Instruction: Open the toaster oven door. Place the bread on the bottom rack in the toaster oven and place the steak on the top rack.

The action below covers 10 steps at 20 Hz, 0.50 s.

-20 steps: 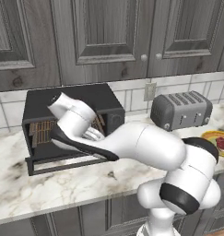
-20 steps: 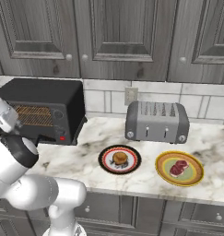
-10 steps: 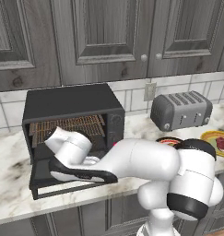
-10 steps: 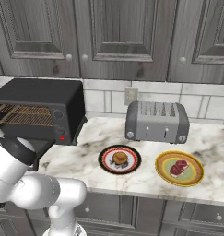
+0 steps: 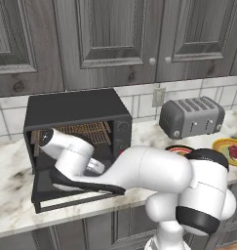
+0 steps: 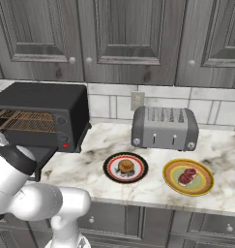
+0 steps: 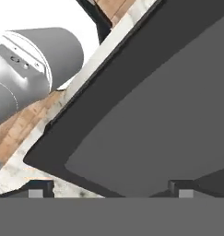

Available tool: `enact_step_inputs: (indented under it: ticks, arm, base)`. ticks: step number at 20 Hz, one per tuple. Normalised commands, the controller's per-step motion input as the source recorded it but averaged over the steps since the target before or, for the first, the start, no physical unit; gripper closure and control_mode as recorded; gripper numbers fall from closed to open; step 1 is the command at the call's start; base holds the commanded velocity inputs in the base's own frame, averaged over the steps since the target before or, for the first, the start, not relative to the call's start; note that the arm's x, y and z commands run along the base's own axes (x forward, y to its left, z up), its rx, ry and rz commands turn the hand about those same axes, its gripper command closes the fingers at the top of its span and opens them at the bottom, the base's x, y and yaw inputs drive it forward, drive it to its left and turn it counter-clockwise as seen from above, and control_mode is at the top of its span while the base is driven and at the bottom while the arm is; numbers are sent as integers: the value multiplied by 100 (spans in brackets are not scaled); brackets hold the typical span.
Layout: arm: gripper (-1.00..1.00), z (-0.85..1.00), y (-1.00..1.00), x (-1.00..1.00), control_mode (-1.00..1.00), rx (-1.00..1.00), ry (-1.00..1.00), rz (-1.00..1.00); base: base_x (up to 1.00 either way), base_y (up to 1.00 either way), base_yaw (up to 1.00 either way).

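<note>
The black toaster oven point(image 5: 76, 110) point(image 6: 46, 104) stands at the left of the counter. Its door point(image 5: 42, 188) point(image 6: 46, 157) is folded down flat in front of it. Copper wire racks point(image 5: 86, 131) point(image 6: 22, 121) show inside the cavity. My arm reaches across the lowered door, and the dark glass panel point(image 7: 150, 106) lies close under my gripper point(image 7: 109, 186). The gripper is open, with nothing between its fingertips point(image 7: 39, 188). The bread point(image 6: 126, 166) sits on a dark red-rimmed plate point(image 6: 111, 169). On a yellow plate point(image 6: 206, 181) lies the steak point(image 6: 188, 176) point(image 5: 235, 150).
A silver slot toaster point(image 5: 190, 117) point(image 6: 165, 128) stands against the tiled wall, right of the oven and behind the two plates. Grey wall cabinets hang above the marble counter point(image 6: 90, 145). The lowered door reaches toward the counter's front edge.
The door has swung from partly open down to flat. My hand came down in front of the oven with it and now hovers over the panel.
</note>
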Motion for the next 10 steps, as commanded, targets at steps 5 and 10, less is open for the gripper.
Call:
enact_step_inputs:
  ticks: [5, 10]
  arm:
    - [-100, 0, 24, 66, -100, -14, -75, 0]
    - [-100, 45, 3, 52, -100, -1, -55, 0]
  base:
    - [0, 0, 0]
    - [0, 0, 0]
